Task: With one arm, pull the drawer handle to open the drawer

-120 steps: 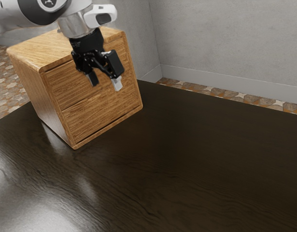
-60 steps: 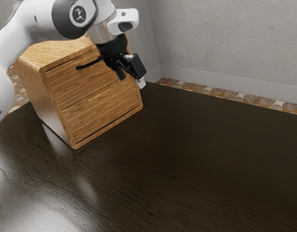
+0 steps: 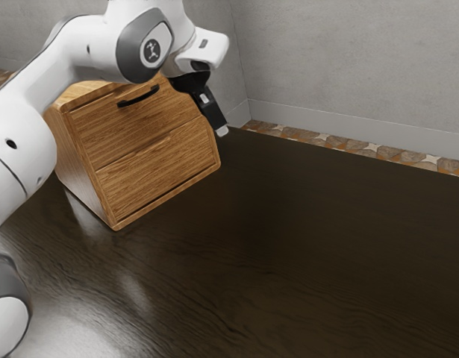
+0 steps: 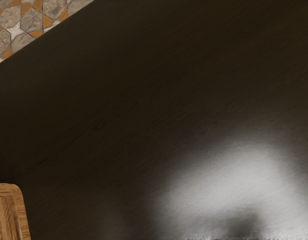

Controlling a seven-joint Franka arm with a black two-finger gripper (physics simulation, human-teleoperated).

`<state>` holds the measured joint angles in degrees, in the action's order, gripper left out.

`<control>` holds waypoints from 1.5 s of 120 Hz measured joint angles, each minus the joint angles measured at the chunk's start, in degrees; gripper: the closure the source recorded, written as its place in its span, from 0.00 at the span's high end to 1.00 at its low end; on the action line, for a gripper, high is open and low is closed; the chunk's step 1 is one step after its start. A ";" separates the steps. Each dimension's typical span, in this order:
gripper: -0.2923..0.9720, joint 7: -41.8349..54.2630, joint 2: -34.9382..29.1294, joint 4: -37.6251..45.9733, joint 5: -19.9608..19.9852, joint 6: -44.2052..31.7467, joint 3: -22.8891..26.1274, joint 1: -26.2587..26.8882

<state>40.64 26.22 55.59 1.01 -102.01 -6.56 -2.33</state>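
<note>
A wooden cabinet (image 3: 151,175) with two drawers stands at the back of the exterior view's left. Its top drawer (image 3: 128,127) carries a black handle (image 3: 138,96), and that drawer's front sits flush with the cabinet. My gripper (image 3: 219,125) hangs past the cabinet's right-hand edge, well to the right of the handle and pointing down toward the table. It is open and holds nothing. A corner of the cabinet (image 4: 6,212) shows in the wrist view, off to the side of my hand.
The dark wooden table (image 3: 289,239) stretches wide in front of and to the right of the cabinet. Grey walls (image 3: 348,52) and a tiled floor strip (image 3: 363,145) lie behind it. My white arm (image 3: 35,127) covers the cabinet's upper left.
My hand has left the front of the top drawer and swung right, past the cabinet's edge, uncovering the handle. The drawer and cabinet have not moved.
</note>
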 joint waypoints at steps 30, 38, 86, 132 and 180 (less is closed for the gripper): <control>0.77 3.96 1.05 -0.33 -7.09 -1.68 -0.35 -0.90; 0.77 4.06 1.03 -0.36 -7.94 -1.01 -0.38 -1.12; 0.77 -0.38 0.80 -0.81 -9.72 3.27 -0.33 -2.55; 0.77 -9.11 -0.15 -2.46 -12.19 6.52 -0.53 -2.70; 0.77 -12.68 0.07 -2.92 -15.00 3.92 -0.58 -5.91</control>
<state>27.96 26.28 52.67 -13.99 -98.09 -7.14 -8.24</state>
